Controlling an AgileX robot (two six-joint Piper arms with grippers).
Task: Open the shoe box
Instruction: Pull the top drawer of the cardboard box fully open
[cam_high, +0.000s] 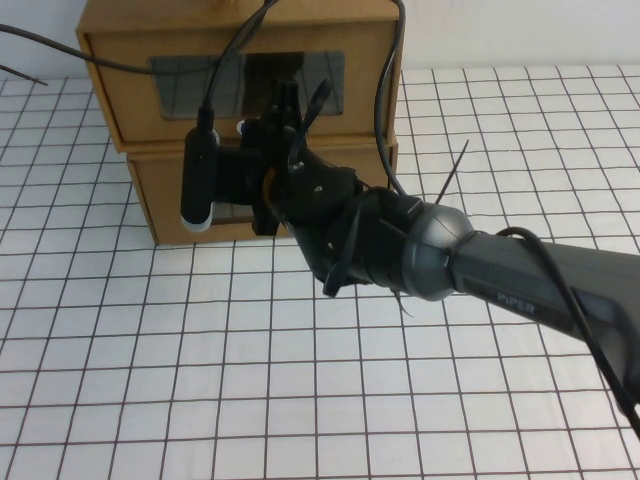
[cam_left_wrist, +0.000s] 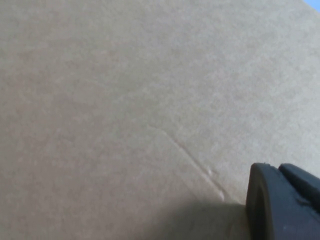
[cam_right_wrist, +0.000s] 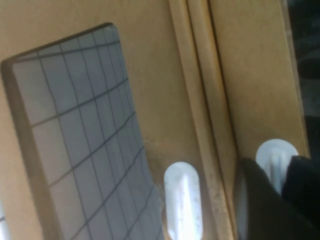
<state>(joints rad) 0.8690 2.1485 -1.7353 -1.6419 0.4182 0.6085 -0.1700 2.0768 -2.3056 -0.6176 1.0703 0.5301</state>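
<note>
Two brown cardboard shoe boxes stand stacked at the back, the upper box (cam_high: 240, 60) on the lower box (cam_high: 160, 195), each with a dark window in its front. My right gripper (cam_high: 265, 200) is up against the box fronts, level with the bottom of the upper box. In the right wrist view its dark fingers (cam_right_wrist: 260, 200) sit either side of a white handle (cam_right_wrist: 274, 152), slightly apart. A second white handle (cam_right_wrist: 182, 200) lies beside the window (cam_right_wrist: 75, 135), across the seam. My left gripper (cam_left_wrist: 282, 205) is close against plain cardboard (cam_left_wrist: 125, 100) and is out of the high view.
The boxes sit on a white table with a black grid (cam_high: 200, 380). The right arm (cam_high: 520, 280) crosses the table from the right, with black cables (cam_high: 385, 90) looping over the boxes. Open grid surface lies in front and to the left.
</note>
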